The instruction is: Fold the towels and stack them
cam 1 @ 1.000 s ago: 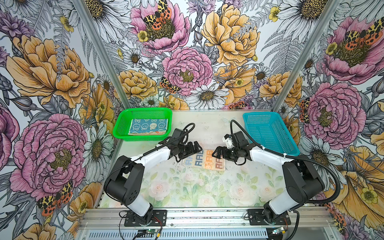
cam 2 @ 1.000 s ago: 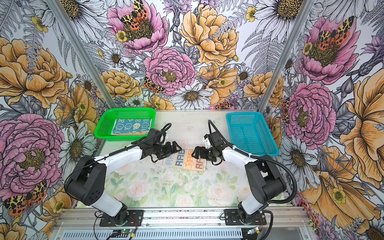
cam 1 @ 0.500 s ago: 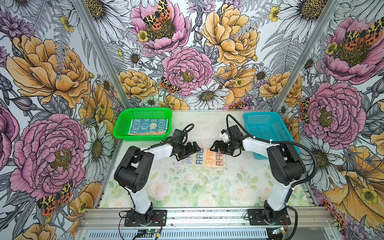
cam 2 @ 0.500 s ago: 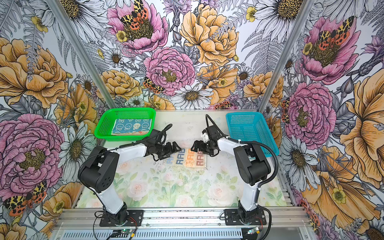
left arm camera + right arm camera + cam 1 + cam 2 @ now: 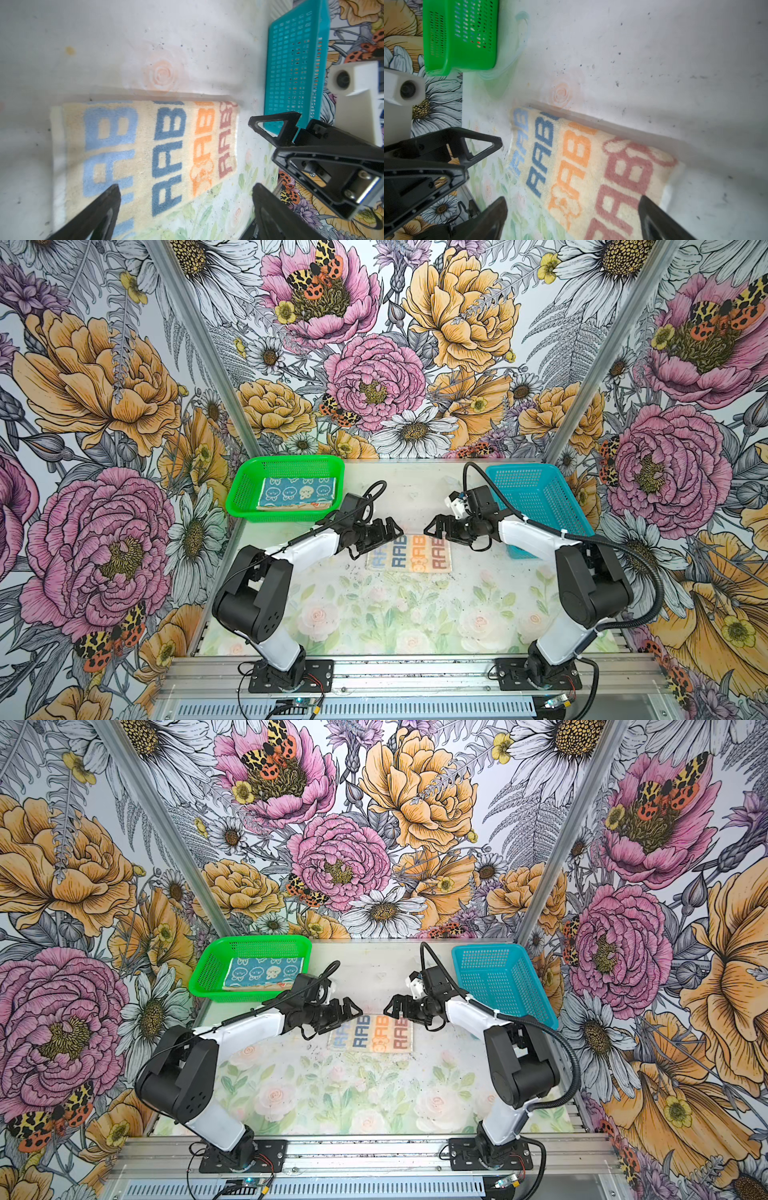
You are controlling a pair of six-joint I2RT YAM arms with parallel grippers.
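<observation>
- left gripper [image 5: 391,531]: jaws spread wide with nothing between them. It sits over the far left corner of the striped towel [image 5: 409,558]; can't tell if the tips are touching the cloth or just above it
- right gripper [image 5: 433,528]: same deal, jaws wide apart and gripping nothing, over the far right corner of that towel. The two grippers point at each other with a small gap between them
- the striped towel lies flat in the middle of the table [image 5: 374,614], folded into a neat rectangle, RABBIT lettering facing up in light blue, dark blue, orange and brownish red columns
- green basket [image 5: 241,497] sits at the far left of the table, with the teal bunny towel [image 5: 297,491] folded inside it. Another cloth layer peeks out under its near edge, orange-ish bits on it, can't make out more
- blue basket [image 5: 536,489] sits at the far right, just behind the right arm
</observation>
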